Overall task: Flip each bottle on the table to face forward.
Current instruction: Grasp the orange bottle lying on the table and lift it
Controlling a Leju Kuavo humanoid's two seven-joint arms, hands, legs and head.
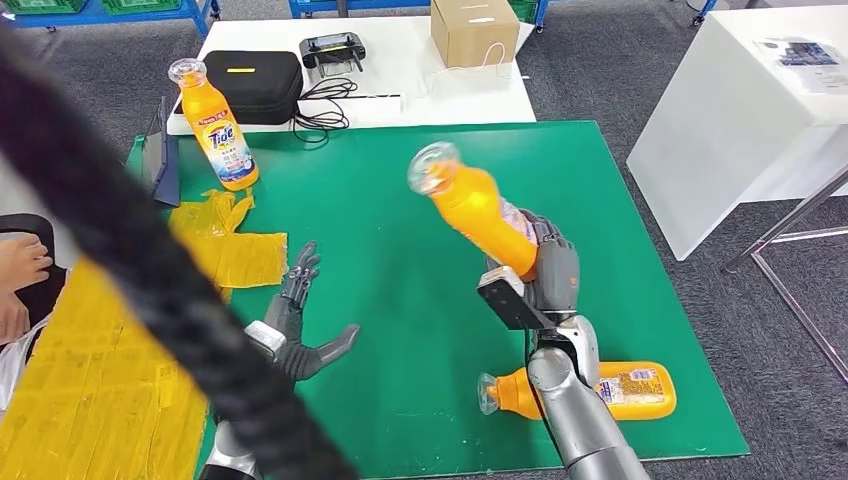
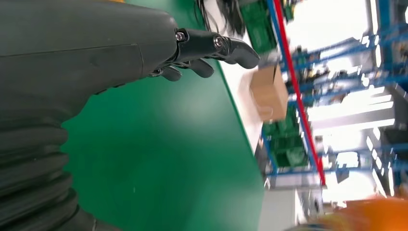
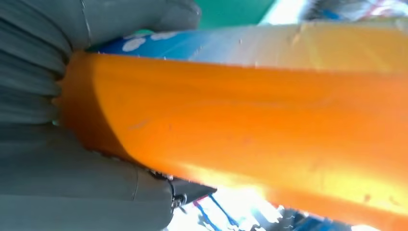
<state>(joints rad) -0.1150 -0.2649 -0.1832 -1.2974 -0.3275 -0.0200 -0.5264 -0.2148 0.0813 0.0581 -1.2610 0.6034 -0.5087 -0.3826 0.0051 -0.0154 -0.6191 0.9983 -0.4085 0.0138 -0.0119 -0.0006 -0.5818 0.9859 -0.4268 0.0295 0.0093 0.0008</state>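
**Right robot hand holds a bottle tilted above the mat**

The right robot hand (image 1: 548, 268) is clamped on the base of an orange plastic detergent bottle with a clear cap (image 1: 470, 203), held tilted above the green mat (image 1: 380, 250) covering the tabletop. To do this well, turn it upright, label forward, and set it down apart from the lying orange bottle (image 1: 600, 390) near the front edge. The left robot hand (image 1: 300, 320) hovers with fingers apart. A standing Tide-labelled orange bottle (image 1: 215, 125) is at the far left corner; a white table stands beyond.
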